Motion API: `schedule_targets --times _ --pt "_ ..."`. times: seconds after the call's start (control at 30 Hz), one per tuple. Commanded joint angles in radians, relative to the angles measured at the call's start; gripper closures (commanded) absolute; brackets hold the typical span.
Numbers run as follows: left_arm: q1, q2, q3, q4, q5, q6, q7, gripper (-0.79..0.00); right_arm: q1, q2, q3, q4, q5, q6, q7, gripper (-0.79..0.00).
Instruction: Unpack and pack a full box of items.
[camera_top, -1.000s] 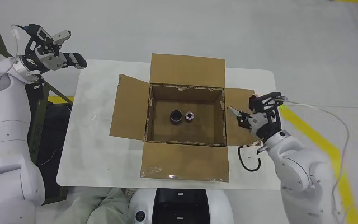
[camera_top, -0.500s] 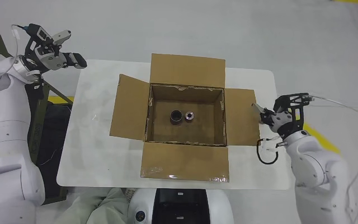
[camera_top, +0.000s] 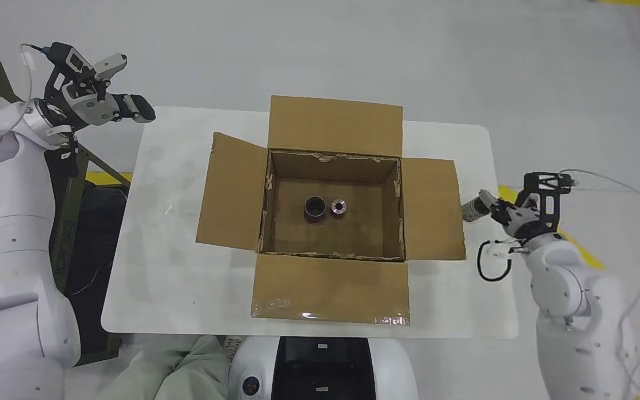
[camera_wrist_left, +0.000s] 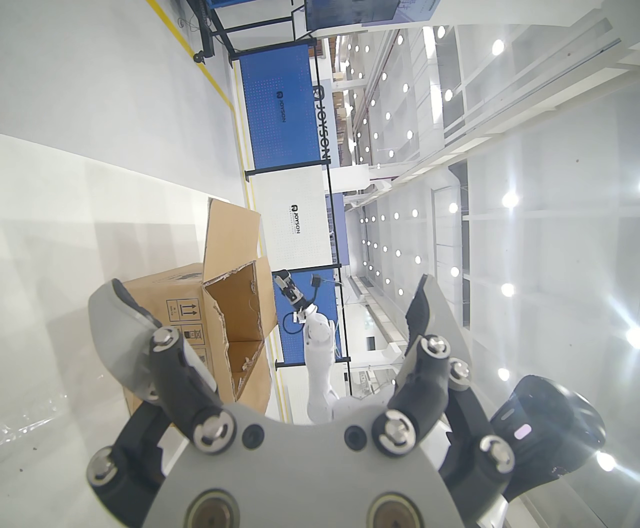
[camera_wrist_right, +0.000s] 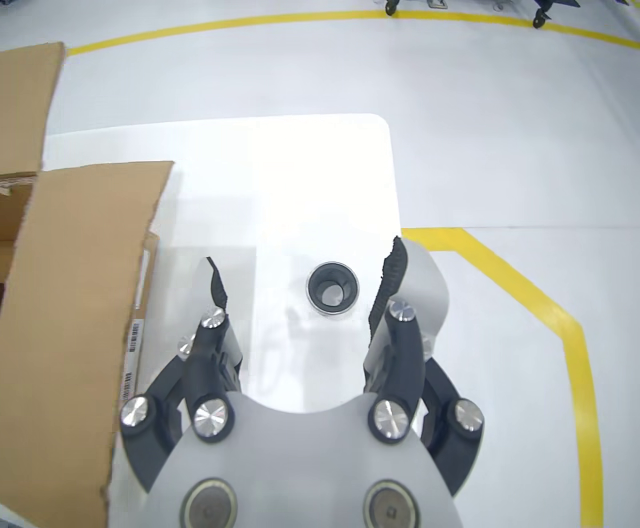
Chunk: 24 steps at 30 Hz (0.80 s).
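An open cardboard box (camera_top: 335, 125) sits mid-table with its flaps spread. Inside on its floor lie a dark cylinder (camera_top: 315, 208) and a small metal ring (camera_top: 339, 207). My right gripper (camera_top: 488, 208) hangs open by the table's right edge, past the box's right flap (camera_wrist_right: 75, 300). A dark hollow cylinder (camera_wrist_right: 332, 289) stands on the white table (camera_wrist_right: 310, 175) under it, between the spread fingers (camera_wrist_right: 390, 270) and apart from both; it appears in the top view as a grey cylinder (camera_top: 472, 207). My left gripper (camera_top: 125, 105) is open and empty, raised off the table's far left corner.
The white table (camera_top: 170, 250) has bare strips left and right of the box. Yellow floor tape (camera_wrist_right: 550, 310) runs beyond the table's right edge. From the left wrist, the box (camera_wrist_left: 235, 300) and the other arm (camera_wrist_left: 300, 307) are seen far off.
My right arm has moved right, from the box's right wall out past the flap. The grey cylinder now stands on the table under its open fingers. The left arm has not moved.
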Motion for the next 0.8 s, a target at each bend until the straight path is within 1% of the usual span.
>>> schedule_targets --times 0.0,0.2,0.47,0.77 --pt "0.0 0.0 0.0 0.0 0.0 0.0 0.0 -0.785 0.008 0.001 0.0 0.019 0.006 0.001 0.003 -0.613" --pt "0.0 0.0 0.0 0.0 0.0 0.0 0.0 -0.785 0.026 0.003 -0.024 0.072 -0.007 0.015 0.009 -0.61" --pt "0.0 0.0 0.0 0.0 0.0 0.0 0.0 -0.785 0.059 0.004 -0.057 0.149 -0.036 0.043 0.006 -0.653" --pt "0.0 0.0 0.0 0.0 0.0 0.0 0.0 -0.785 0.115 0.003 -0.103 0.254 -0.049 0.057 -0.007 -0.659"
